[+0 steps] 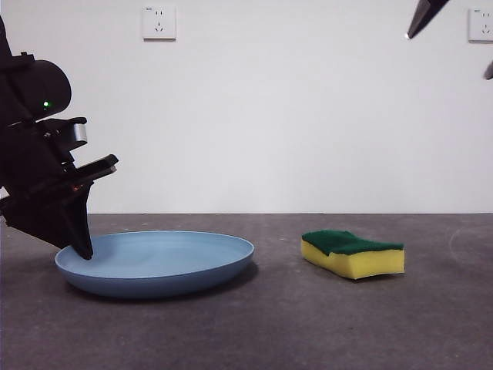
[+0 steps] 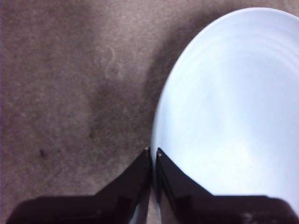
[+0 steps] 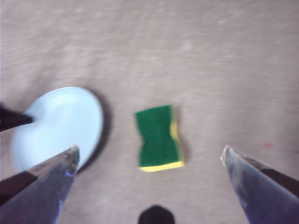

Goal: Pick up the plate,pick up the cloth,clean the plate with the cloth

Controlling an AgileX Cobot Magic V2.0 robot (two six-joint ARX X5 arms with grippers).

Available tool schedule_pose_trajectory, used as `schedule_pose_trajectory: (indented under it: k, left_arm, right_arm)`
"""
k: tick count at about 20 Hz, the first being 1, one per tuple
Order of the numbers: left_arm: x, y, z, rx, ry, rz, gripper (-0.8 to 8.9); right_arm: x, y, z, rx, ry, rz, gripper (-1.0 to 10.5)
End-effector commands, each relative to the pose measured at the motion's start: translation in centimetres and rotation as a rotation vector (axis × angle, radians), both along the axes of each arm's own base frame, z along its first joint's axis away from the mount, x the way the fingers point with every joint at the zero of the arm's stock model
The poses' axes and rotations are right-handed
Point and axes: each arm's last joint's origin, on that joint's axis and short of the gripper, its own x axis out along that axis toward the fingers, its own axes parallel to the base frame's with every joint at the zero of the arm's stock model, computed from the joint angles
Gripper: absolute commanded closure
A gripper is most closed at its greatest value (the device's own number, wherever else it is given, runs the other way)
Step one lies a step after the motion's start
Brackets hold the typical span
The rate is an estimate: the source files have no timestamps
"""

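Step in hand: picking up the plate; by my reading the grasp is made or nearly made and the lift has not begun.
Plate (image 1: pixel 158 262): light-blue, shallow and round, lying flat on the dark table (image 1: pixel 308 324), left of centre in the front view.
Left gripper (image 2: pixel 153 151): down at the plate's rim, at about 9 o'clock on the plate as the front camera sees it. In the left wrist view the two black jaws stand almost together, one tip inside the rim and one outside, so they look clamped on the rim's edge.
Sponge (image 1: pixel 353 253): thick yellow foam with the dark green scouring layer facing up, resting on the table at 3 o'clock from the plate, apart from it and touched by nothing.
Right gripper (image 3: pixel 149 158): high above the table, its jaws spread wide with the sponge seen between them far below; in the front view only black tips show at the top right corner.
Next move, as I judge it: the left arm should raise the plate and hold it firmly, while the right arm stays high above the table and closes in the air, away from the sponge.
Risk: a thin rim grip may let the plate tilt or slip once lifted.
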Motion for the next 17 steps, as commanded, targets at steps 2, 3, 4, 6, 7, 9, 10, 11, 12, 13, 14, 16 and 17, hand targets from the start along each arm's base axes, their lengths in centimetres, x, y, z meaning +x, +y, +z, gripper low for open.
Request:
schedule_pose_trajectory:
  k: [2, 3, 4, 6, 7, 9, 10, 11, 12, 13, 14, 16, 17]
  left_arm:
    - [-0.7, 0.1, 2.1, 0.011, -0.070, -0.013, 8.22]
    - [-1.2, 0.2, 3.4, 0.005, -0.110, -0.014, 8.22]
    - [-1.8, 0.3, 4.9, -0.003, -0.152, -0.014, 8.22]
    - [-3.7, 0.6, 8.1, -0.017, -0.238, -0.012, 8.22]
    - [-4.7, 0.8, 9.6, -0.022, -0.277, -0.011, 8.22]
    - [-7.0, 1.2, 12.0, -0.032, -0.341, -0.009, 8.22]
    - [-8.2, 1.4, 13.0, -0.037, -0.366, -0.009, 8.22]
    - [-9.3, 1.6, 13.9, -0.040, -0.388, -0.009, 8.22]
    - [-10.3, 1.8, 14.5, -0.043, -0.403, -0.009, 8.22]
    - [-11.1, 1.9, 15.0, -0.045, -0.412, -0.009, 8.22]
    - [-12.0, 2.1, 15.4, -0.045, -0.417, -0.010, 8.22]
    - [-13.1, 2.3, 15.8, -0.037, -0.425, -0.022, 8.22]
    - [-13.5, 2.3, 15.9, -0.034, -0.423, -0.025, 8.22]
  right_arm:
    - [0.6, 0.5, 0.4, -0.010, -0.014, 0.049, 3.8]
    - [1.3, 1.0, 0.5, -0.023, -0.007, 0.071, 3.9]
    - [1.9, 1.4, 0.4, -0.033, 0.005, 0.090, 3.9]
    - [3.9, 2.5, 0.0, -0.069, 0.054, 0.135, 4.3]
    - [4.9, 3.1, -0.4, -0.091, 0.077, 0.162, 4.5]
    - [6.9, 4.5, -1.5, -0.125, 0.122, 0.206, 4.5]
    - [7.8, 5.0, -2.2, -0.145, 0.142, 0.223, 4.5]
    - [8.8, 5.4, -2.9, -0.177, 0.161, 0.219, 4.5]
    - [9.7, 5.9, -3.7, -0.220, 0.179, 0.214, 4.5]
    - [10.4, 6.3, -4.4, -0.248, 0.196, 0.214, 4.5]
    - [11.0, 6.7, -5.3, -0.270, 0.220, 0.214, 4.5]
    - [12.1, 7.0, -7.4, -0.311, 0.265, 0.220, 4.5]
    - [12.6, 7.2, -8.3, -0.318, 0.291, 0.228, 4.5]
